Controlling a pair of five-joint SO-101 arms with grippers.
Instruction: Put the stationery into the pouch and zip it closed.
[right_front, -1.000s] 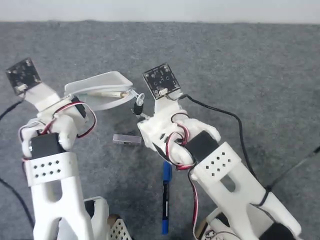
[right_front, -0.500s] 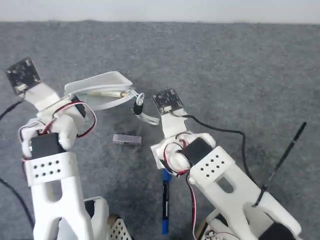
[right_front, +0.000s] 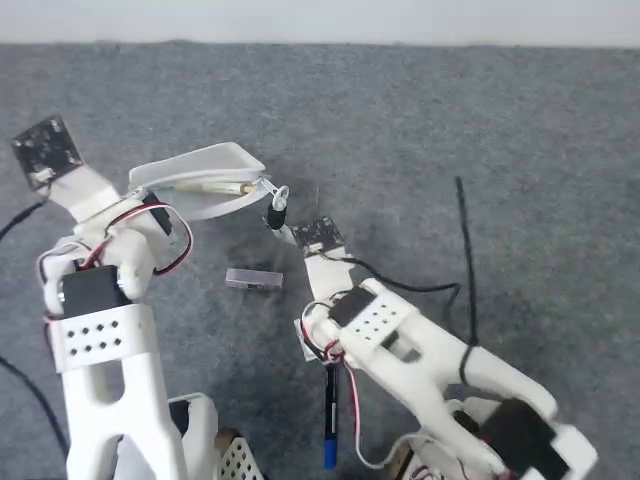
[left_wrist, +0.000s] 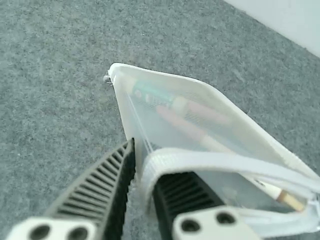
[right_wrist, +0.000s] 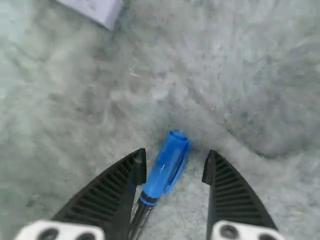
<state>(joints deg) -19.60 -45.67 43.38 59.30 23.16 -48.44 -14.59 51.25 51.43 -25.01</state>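
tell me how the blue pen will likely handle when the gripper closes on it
The pen looks stiff and light, so it should lift without bending. Its round, smooth barrel may roll or slip in the open right gripper. The fuzzy mat probably damps rolling.

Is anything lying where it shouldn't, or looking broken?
Nothing looks broken or spilled. Two items lie loose on the carpet outside the pouch: a blue pen, straddled by the open right gripper, and a small pale block nearby.
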